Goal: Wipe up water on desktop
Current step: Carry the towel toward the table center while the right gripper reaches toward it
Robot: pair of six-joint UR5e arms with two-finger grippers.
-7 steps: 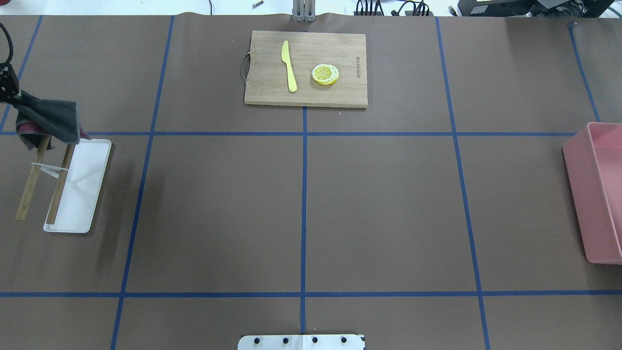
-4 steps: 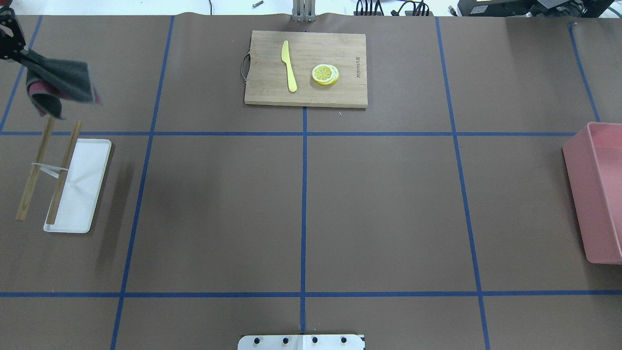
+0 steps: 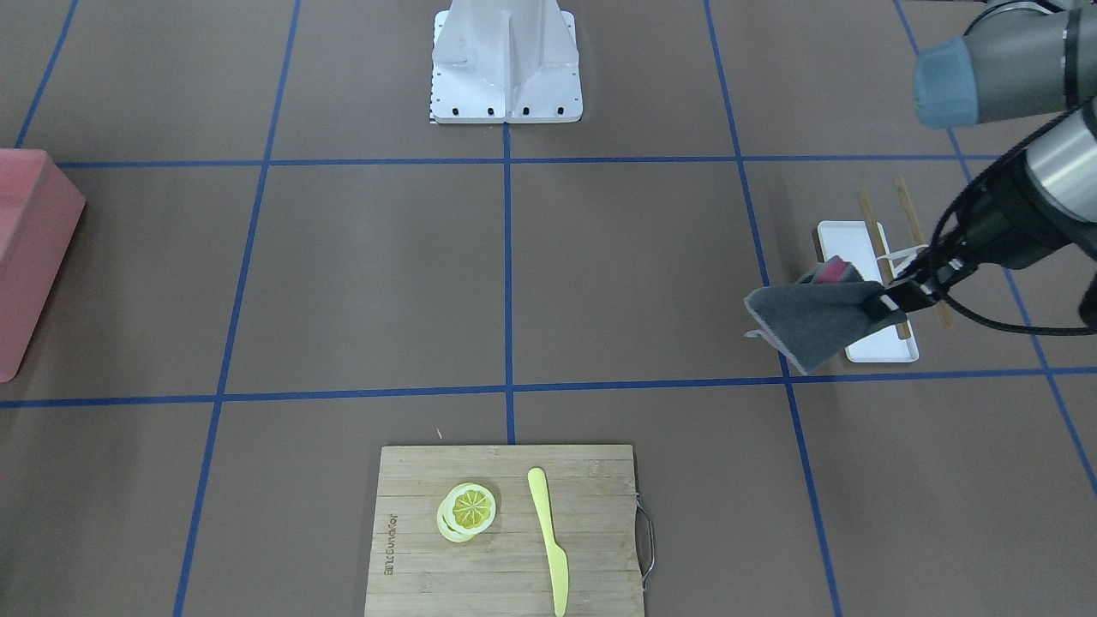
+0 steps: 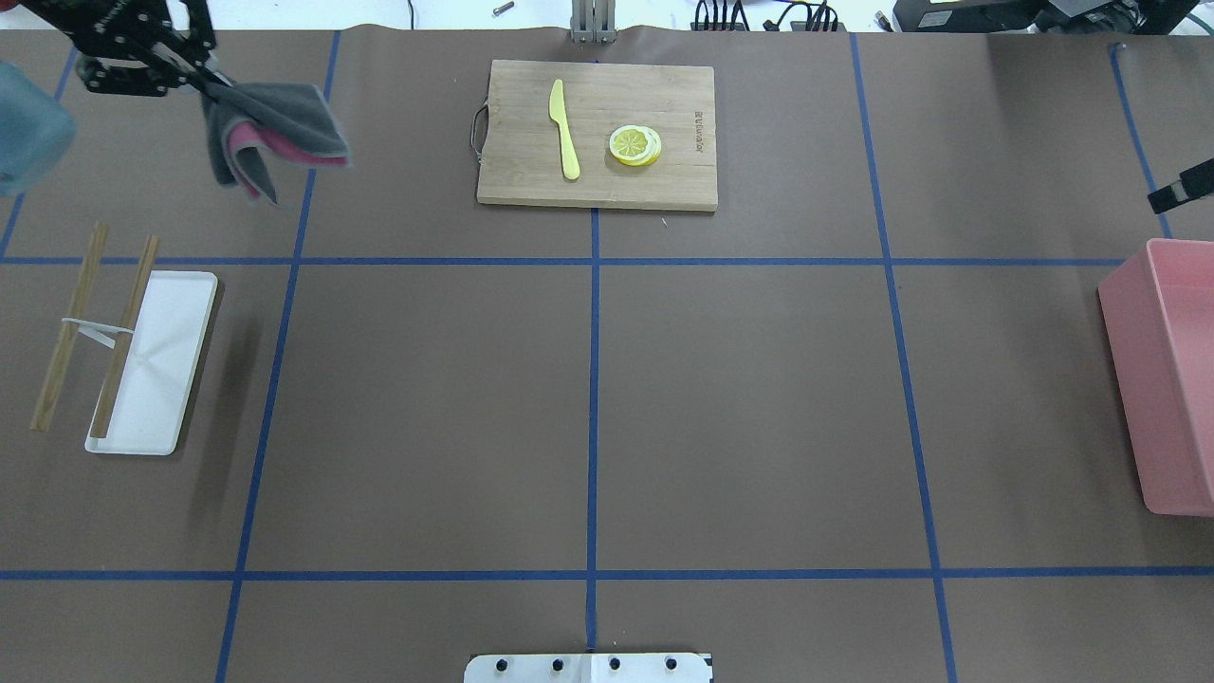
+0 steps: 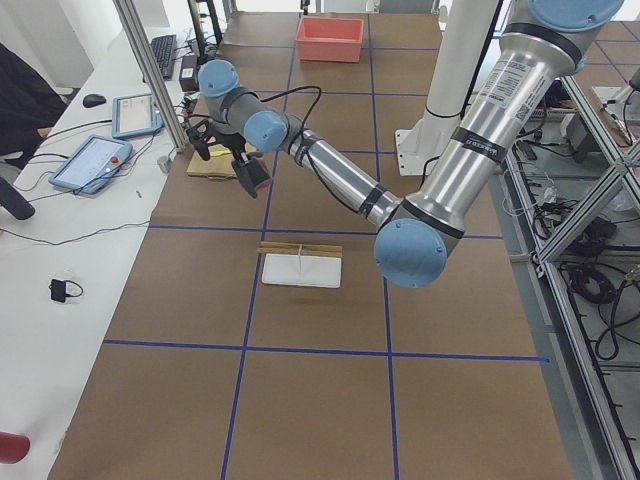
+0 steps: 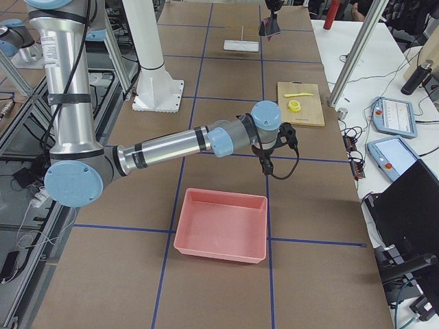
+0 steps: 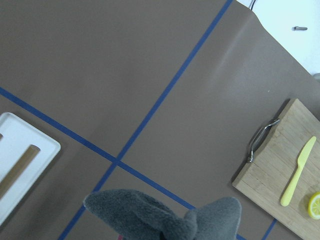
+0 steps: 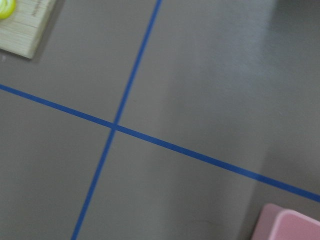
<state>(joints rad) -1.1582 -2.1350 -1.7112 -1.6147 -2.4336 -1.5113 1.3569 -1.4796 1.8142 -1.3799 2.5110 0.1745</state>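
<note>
The desktop (image 4: 740,398) is a brown tabletop crossed by blue tape lines; no water shows on it in any view. My left gripper (image 4: 204,81) is shut on a folded grey cloth with a pink side (image 4: 275,133) and holds it in the air over the far left of the table, left of the cutting board. The cloth also shows in the front view (image 3: 810,321) and the left wrist view (image 7: 165,215). Only a dark tip of my right gripper (image 4: 1179,193) shows at the right edge, above the pink bin. I cannot tell whether it is open or shut.
A bamboo cutting board (image 4: 597,133) at the far middle carries a yellow knife (image 4: 564,128) and lemon slices (image 4: 634,144). A white tray (image 4: 161,365) with two wooden sticks (image 4: 95,332) lies at the left. A pink bin (image 4: 1171,379) stands at the right edge.
My left gripper has carried the cloth from above the white tray away from the robot and to the right, towards the cutting board. The right gripper's tip has come into view at the right edge.
</note>
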